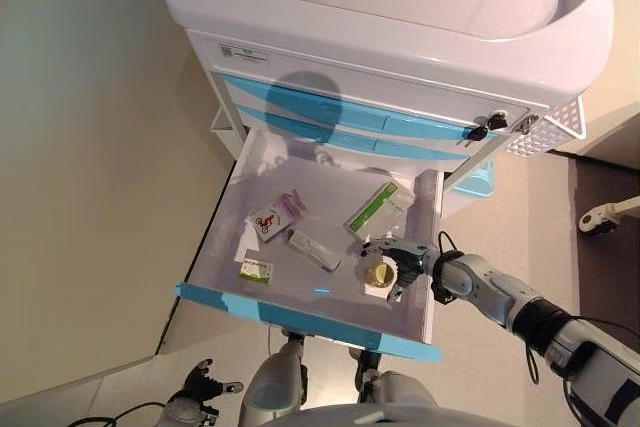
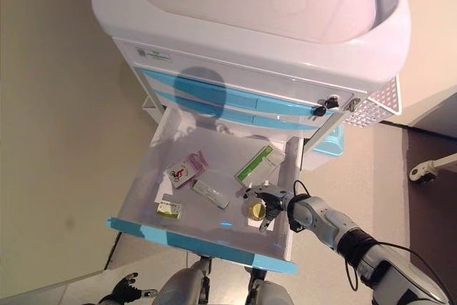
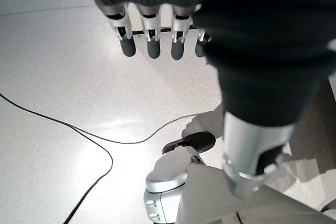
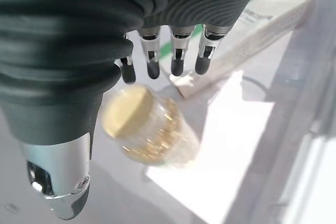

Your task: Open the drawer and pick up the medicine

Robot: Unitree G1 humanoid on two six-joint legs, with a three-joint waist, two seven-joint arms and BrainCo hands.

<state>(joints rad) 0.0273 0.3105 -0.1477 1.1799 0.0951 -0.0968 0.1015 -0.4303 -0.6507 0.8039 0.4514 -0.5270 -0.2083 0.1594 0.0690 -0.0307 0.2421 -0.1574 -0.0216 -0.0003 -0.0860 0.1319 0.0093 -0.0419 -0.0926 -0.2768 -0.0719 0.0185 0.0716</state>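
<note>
My right hand (image 1: 392,259) reaches inside the open drawer (image 1: 300,322) near its right wall, fingers (image 4: 176,61) straight and relaxed, thumb apart; my left hand (image 1: 192,387) hangs below the drawer's front, fingers straight.

A pale beige, glossy floor (image 1: 90,147) surrounds the white plastic medical cart with blue drawer fronts (image 1: 400,17) — a white perforated side basket (image 1: 555,127) hangs beside a darker brown floor strip (image 1: 600,177).

Drawer (image 1: 300,319) pulled fully open, blue front. Medicine bottle (image 1: 379,273), clear with yellow cap, lies at its near right, beside right wall.
</note>
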